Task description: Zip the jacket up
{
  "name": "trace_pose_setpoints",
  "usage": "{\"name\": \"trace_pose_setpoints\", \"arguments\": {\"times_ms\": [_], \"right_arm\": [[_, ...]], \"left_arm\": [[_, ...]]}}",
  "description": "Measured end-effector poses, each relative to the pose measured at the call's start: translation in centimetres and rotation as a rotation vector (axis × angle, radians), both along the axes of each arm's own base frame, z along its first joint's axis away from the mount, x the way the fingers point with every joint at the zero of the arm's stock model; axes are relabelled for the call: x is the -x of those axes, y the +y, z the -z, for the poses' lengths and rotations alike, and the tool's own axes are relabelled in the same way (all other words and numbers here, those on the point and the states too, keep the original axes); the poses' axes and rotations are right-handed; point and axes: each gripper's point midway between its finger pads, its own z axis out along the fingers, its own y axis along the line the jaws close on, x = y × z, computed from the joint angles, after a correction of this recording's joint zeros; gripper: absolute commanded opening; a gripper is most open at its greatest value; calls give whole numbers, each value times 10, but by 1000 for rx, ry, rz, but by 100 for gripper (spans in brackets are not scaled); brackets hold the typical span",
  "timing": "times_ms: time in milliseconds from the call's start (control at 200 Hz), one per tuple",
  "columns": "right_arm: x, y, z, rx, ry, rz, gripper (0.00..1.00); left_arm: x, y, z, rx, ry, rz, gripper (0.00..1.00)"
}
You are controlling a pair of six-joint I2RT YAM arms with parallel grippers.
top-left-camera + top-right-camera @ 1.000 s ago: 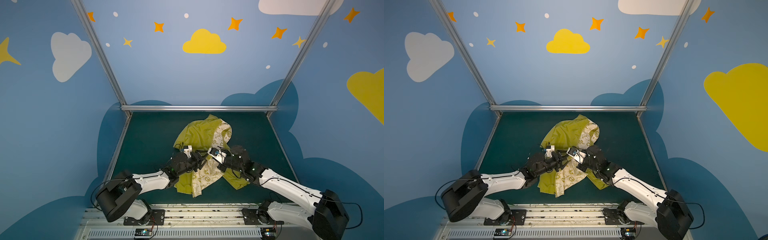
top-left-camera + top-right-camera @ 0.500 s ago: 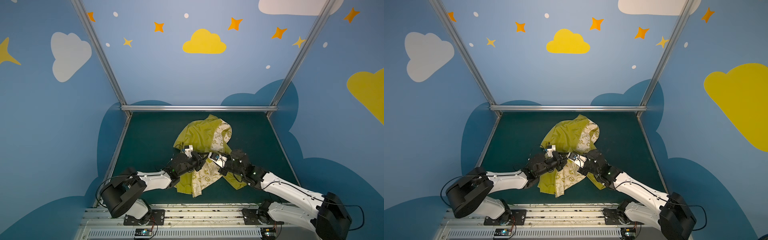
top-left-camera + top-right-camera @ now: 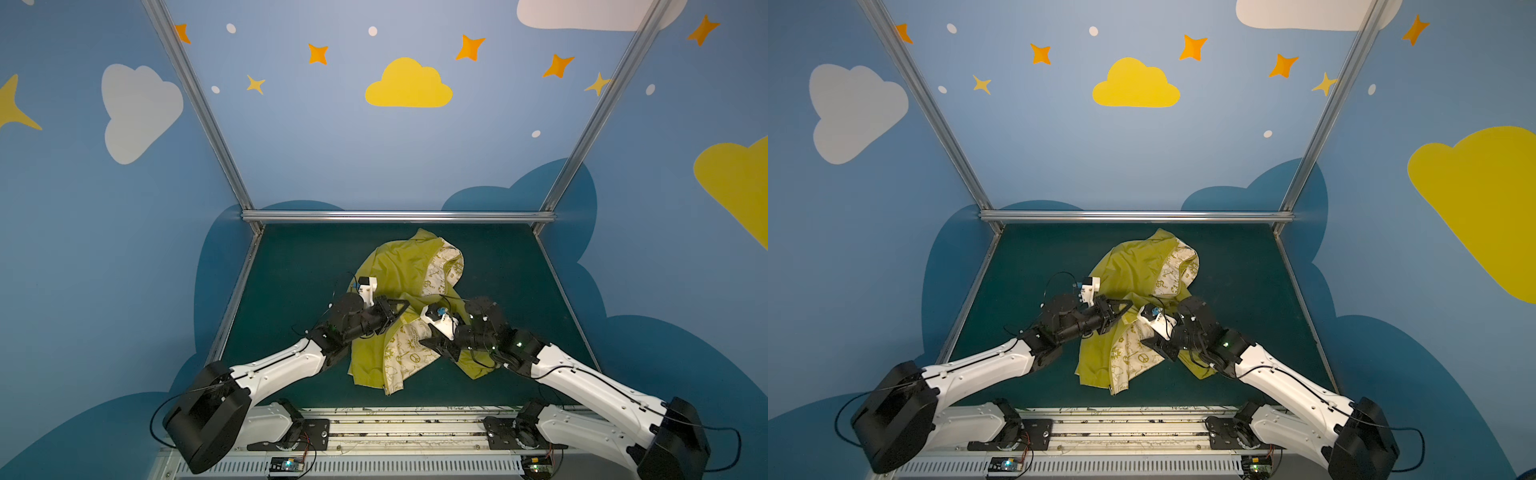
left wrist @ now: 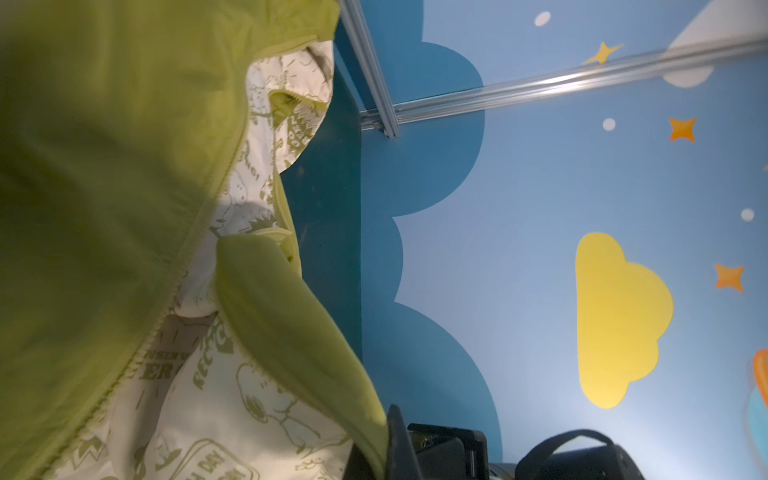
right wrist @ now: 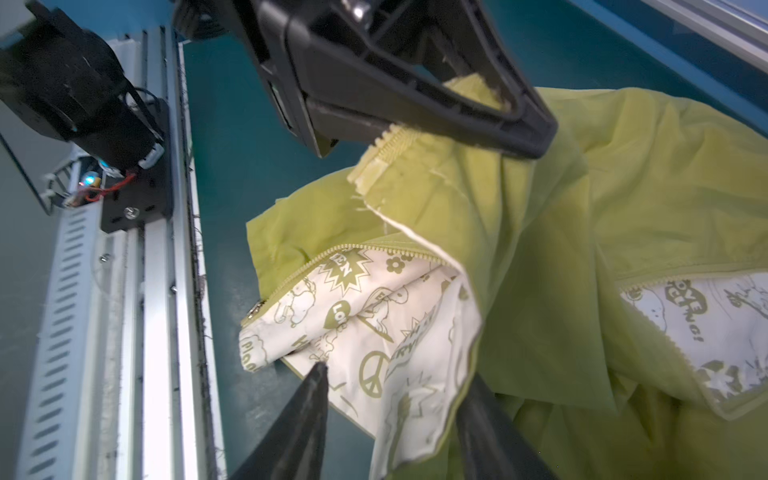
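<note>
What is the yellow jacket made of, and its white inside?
The jacket looks like thin, slightly shiny cloth, maybe nylon: it crumples into fine folds. Its lining looks like soft, matte cloth, cream with green printed doodles.

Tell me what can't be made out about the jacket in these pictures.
Sleeves, badge: buried in folds of the jacket, both top views.
Left wrist view: near fabric blurred; black parts cut off by the edge.
Zipper slider: perhaps the metal speck at the hem, right wrist view; too small.
</note>
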Motion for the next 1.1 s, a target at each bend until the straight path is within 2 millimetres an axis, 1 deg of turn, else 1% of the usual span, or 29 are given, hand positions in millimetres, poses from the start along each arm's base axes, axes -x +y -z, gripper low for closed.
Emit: {"name": "trace_pose_setpoints", "arguments": {"times_ms": [55, 120, 235, 315, 390, 536, 651, 751, 811, 881, 1011, 1101], "right_arm": [[-2, -3, -11, -47, 46, 16, 68], [-7, -6, -26, -113, 106, 38, 72], [-15, -10, -51, -217, 207, 49, 76], [-18, -10, -59, -261, 276, 55, 76], [-18, -8, -54, -274, 356, 58, 76], [-15, 3, -30, -265, 556, 43, 76], [-12, 10, -13, -252, 713, 27, 74], [-11, 16, -2, -243, 804, 22, 74], [-10, 19, -1, -246, 829, 22, 74], [-8, 23, -5, -261, 827, 10, 73], [-6, 29, -11, -277, 809, -8, 64], [-6, 30, -11, -275, 804, -2, 58]], "left_arm": [[3, -2, -8, -25, -39, 39, 3], [7, -5, -12, -52, -70, 91, 3], [17, -9, -5, -104, -94, 207, 3], [24, -12, 2, -136, -102, 288, 3], [30, -13, 6, -158, -112, 349, 3], [40, -15, 10, -170, -133, 417, 3], [40, -15, 12, -177, -141, 423, 3], [37, -16, 12, -171, -143, 411, 3], [35, -16, 13, -166, -138, 400, 3], [31, -17, 15, -162, -128, 385, 3], [25, -19, 21, -151, -110, 362, 3], [23, -19, 23, -143, -101, 350, 4]]}}
